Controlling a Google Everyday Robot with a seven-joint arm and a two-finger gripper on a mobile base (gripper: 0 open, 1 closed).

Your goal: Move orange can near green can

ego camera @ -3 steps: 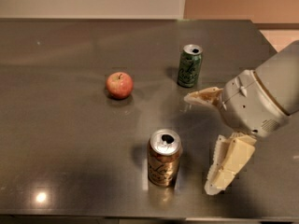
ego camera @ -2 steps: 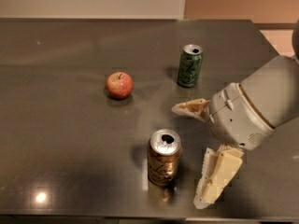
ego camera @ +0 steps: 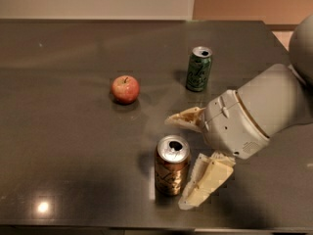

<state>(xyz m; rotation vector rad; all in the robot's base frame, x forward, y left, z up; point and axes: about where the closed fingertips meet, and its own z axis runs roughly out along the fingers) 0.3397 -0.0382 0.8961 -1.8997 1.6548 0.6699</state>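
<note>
The orange can (ego camera: 172,166) stands near the front edge of the tabletop (ego camera: 63,146), well apart from the green can (ego camera: 199,68). Our gripper (ego camera: 191,151), spread wide, sits just beside it so we can close around it.

Dim, warm light from overhead; the dark glossy grey tabletop (ego camera: 73,146) shows a small bright glare spot near its front left edge and a pale streak across the back; soft shadow pools left of the shiny orange-copper drink can (ego camera: 171,173); the cream two-finger hand (ego camera: 176,161), front right with its fingers spread beside that can, is evenly lit.
</note>
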